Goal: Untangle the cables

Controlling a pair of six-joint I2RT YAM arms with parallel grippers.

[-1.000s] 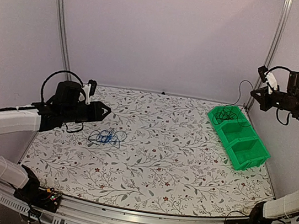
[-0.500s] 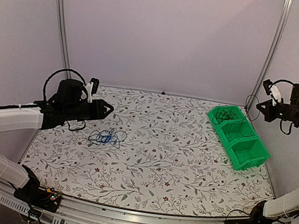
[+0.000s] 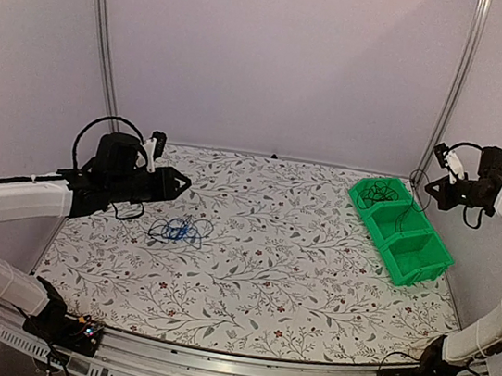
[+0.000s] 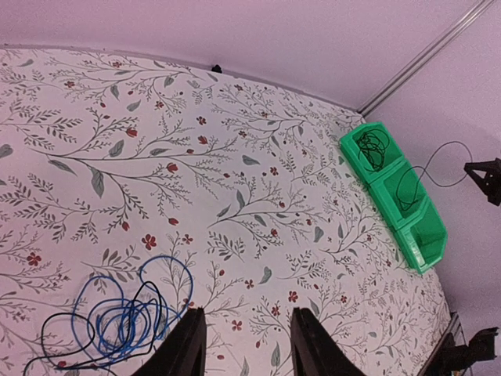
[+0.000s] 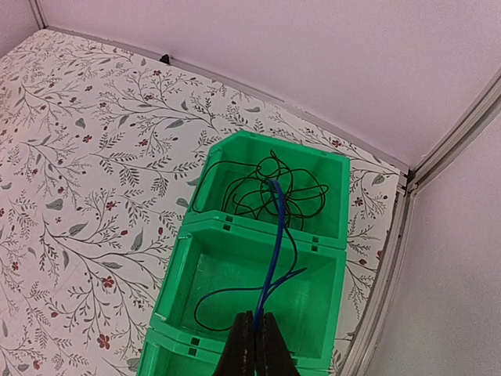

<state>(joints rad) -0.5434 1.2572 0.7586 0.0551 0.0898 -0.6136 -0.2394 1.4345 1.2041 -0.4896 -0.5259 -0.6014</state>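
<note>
Cables were in two places on the floral-patterned bench (image 3: 296,269). A loose tangle of thin blue and black cables (image 3: 179,230) lay flat on the left half of the bench, closer to the middle than to the left edge. The left pincer (image 3: 181,184) hung in the air above the bench, a little to the far side of this tangle and not touching it. Its jaws stood partly apart and there was nothing between them. In the left wrist view the tangle (image 4: 117,321) lay low and to the left of the two black fingers (image 4: 189,348), outside the gap.

A green plastic bin with three compartments (image 3: 389,256) stood near the far right corner of the bench. A coil of thin black cable (image 5: 266,192) lay in its far compartment. The right pincer (image 5: 254,317) was raised above the right edge, beside the bin, with its jaws closed on one thin cable (image 5: 272,270), which looked blue in the right wrist view. From the fingertips this cable ran down into the middle compartment, apart from the black coil in the far one.
</note>
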